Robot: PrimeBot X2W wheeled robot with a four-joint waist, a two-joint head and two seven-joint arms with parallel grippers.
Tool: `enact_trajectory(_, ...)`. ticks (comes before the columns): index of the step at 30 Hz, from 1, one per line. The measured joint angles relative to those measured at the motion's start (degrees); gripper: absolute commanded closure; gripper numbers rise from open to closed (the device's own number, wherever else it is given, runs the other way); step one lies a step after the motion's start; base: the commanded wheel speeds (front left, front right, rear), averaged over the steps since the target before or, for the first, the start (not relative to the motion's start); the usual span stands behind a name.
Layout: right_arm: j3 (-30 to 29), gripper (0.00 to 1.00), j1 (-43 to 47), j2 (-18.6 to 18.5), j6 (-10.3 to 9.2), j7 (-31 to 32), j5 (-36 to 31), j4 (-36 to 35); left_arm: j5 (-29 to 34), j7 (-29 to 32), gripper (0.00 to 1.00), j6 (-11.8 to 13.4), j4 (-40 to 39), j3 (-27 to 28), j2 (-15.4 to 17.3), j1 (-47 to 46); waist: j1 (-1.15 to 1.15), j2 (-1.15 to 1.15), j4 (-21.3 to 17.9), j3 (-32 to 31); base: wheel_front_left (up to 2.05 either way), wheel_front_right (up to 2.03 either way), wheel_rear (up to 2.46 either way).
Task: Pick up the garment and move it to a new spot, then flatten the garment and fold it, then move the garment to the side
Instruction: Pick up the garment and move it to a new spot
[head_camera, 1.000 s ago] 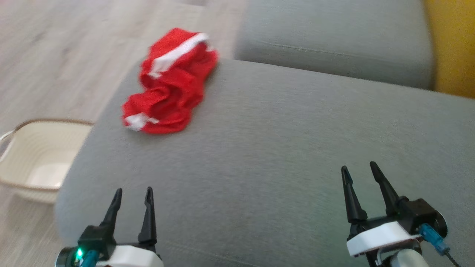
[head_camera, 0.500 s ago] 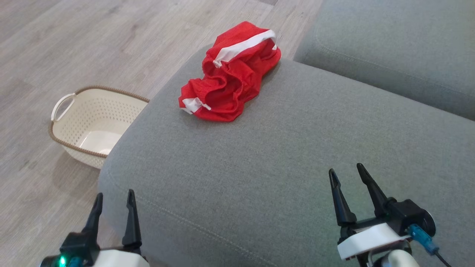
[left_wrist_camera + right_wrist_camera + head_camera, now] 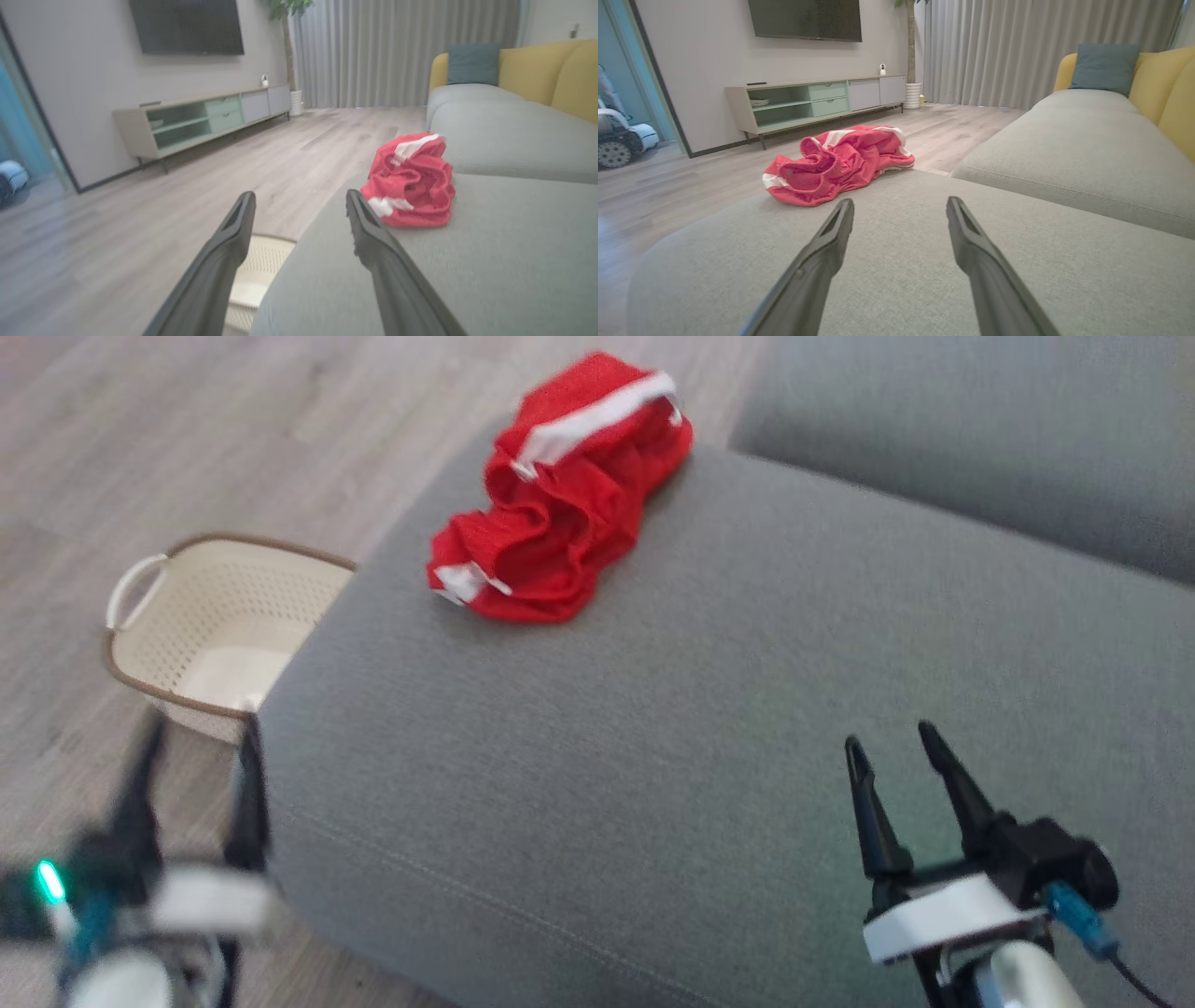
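Both tools are open and empty. The left tool [image 3: 200, 733] hangs off the cushion's [image 3: 653, 728] near corner, just beside the basket [image 3: 168, 695]. The right tool [image 3: 889, 735] is over the cushion. The garment [image 3: 560, 499] lies crumpled well ahead of both, right of the left tool's line and left of the right tool's, at the cushion's far edge. A low, pushing approach could likely shove it onto the floor [image 3: 187, 429]. Pinching a single fold may lift it lopsided and let it slip.
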Motion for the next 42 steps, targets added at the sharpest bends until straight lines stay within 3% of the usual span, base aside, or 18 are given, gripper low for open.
enact_trajectory(6,-0.81,0.0,-3.23,-0.03,0.0,0.0,-2.9,-0.94,1.25,4.13,0.0,-3.38,1.19,0.23,4.85,-17.37,0.0,0.0,-3.0,5.41,0.0,0.0,0.0)
enact_trajectory(10,-1.45,0.0,-5.76,-0.11,0.0,0.0,-4.47,-1.67,1.33,7.3,0.0,-6.34,7.56,-1.74,7.06,-26.73,0.0,0.0,-5.56,9.34,0.0,0.0,0.0)
enact_trajectory(15,-1.99,0.0,-8.68,-0.19,0.0,0.01,-6.19,-3.3,2.03,10.58,0.0,-8.32,17.11,-5.36,8.31,-35.11,0.01,0.0,-9.09,14.3,0.0,0.0,0.0)
enact_trajectory(29,-4.66,0.0,-9.72,-0.31,0.0,0.78,-9.51,-6.45,-0.77,19.72,0.0,-9.68,40.23,-12.26,8.88,-46.71,0.02,0.0,-15.64,24.28,0.0,0.0,0.0)
enact_trajectory(32,-5.04,0.0,-9.72,-0.32,0.0,0.79,-9.68,-6.9,-1.33,22.41,0.0,-8.83,44.46,-11.91,8.88,-47.78,0.01,0.0,-16.23,25.21,0.0,0.0,0.0)
enact_trajectory(33,-5.03,0.0,-9.72,-0.32,0.0,0.83,-9.68,-6.98,-1.87,23.06,0.04,-8.54,46.33,-11.38,8.87,-48.58,0.01,0.0,-16.45,25.39,0.0,0.0,0.0)
enact_trajectory(34,-5.02,0.0,-9.72,-0.32,0.0,0.86,-9.68,-7.0,-1.88,23.05,0.28,-8.35,46.82,-11.12,8.83,-48.9,0.01,0.0,-16.49,25.33,0.0,0.0,0.0)
enact_trajectory(35,-5.0,0.0,-9.72,-0.32,0.0,0.86,-9.68,-7.0,-2.0,22.93,0.63,-8.29,47.32,-11.01,8.81,-49.22,0.0,0.0,-16.52,25.23,0.0,0.0,0.0)
enact_trajectory(36,-4.98,0.0,-9.72,-0.32,0.0,0.86,-9.68,-7.0,-2.3,22.53,0.82,-8.25,47.86,-10.91,8.8,-49.47,0.0,0.0,-16.53,25.1,0.0,0.0,0.0)
enact_trajectory(37,-4.97,0.0,-9.72,-0.32,0.0,0.86,-9.67,-6.99,-2.35,21.91,0.82,-8.02,48.25,-10.91,8.79,-49.51,0.0,0.0,-16.52,24.92,0.0,0.0,0.0)
enact_trajectory(38,-4.93,0.0,-9.72,-0.32,0.0,0.86,-9.67,-6.97,-2.36,21.3,1.0,-7.91,48.64,-10.89,8.78,-49.49,0.01,0.0,-16.49,24.71,0.0,0.0,0.0)
enact_trajectory(42,-4.53,0.0,-9.72,-0.32,0.0,0.86,-9.57,-6.8,-2.79,19.39,1.0,-7.91,50.0,-10.96,8.69,-49.49,0.0,0.0,-16.42,23.52,0.0,0.0,0.0)
